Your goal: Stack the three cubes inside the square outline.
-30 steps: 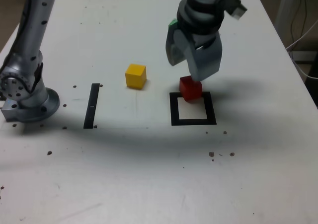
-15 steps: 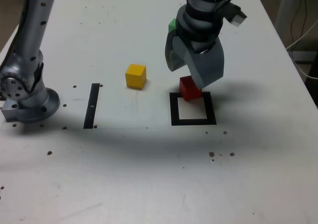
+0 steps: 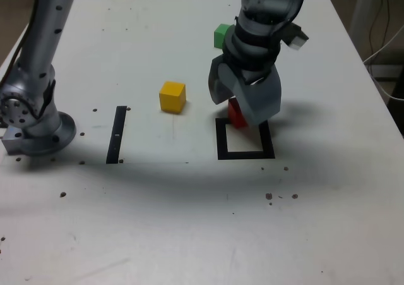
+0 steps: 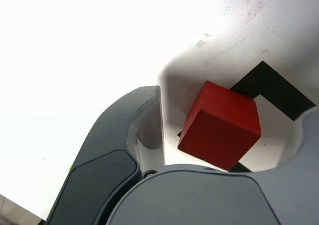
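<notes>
- Gripper [image 3: 243, 105]: grey, smooth moulded shells with curved inner faces. The jaws stand spread wider than one cube and grip nothing. In the wrist view [image 4: 219, 130] one jaw is seen whole at one side of the red cube; the other shows as a large grey curved shape at the lower right of the frame.
- Red cube [image 4: 221, 125]: it lies between the open jaws, apart from the fully visible jaw by a clear gap. Whether the far jaw touches it cannot be told. Matte, solid-coloured faces with slightly rounded edges, and no long axis, so either pair of faces would serve for a grasp.
- Governing relation: the red cube [image 3: 236, 114] sits under the gripper on the far border of the square outline [image 3: 245, 153], not on the cream centre. The centre lies from the cube toward the camera in the exterior view. The next step is judged to be closing on the cube and shifting it that way.
- Square outline [image 4: 271, 83]: flat black tape-like band; one corner shows beyond the cube.
- Yellow cube [image 3: 172, 97]: well apart from the gripper, toward the exterior view's left.
- Green cube [image 3: 221, 36]: beyond the gripper, partly hidden by the arm.
- Counter [image 3: 189, 222]: matte white, with scattered dark specks.
</notes>
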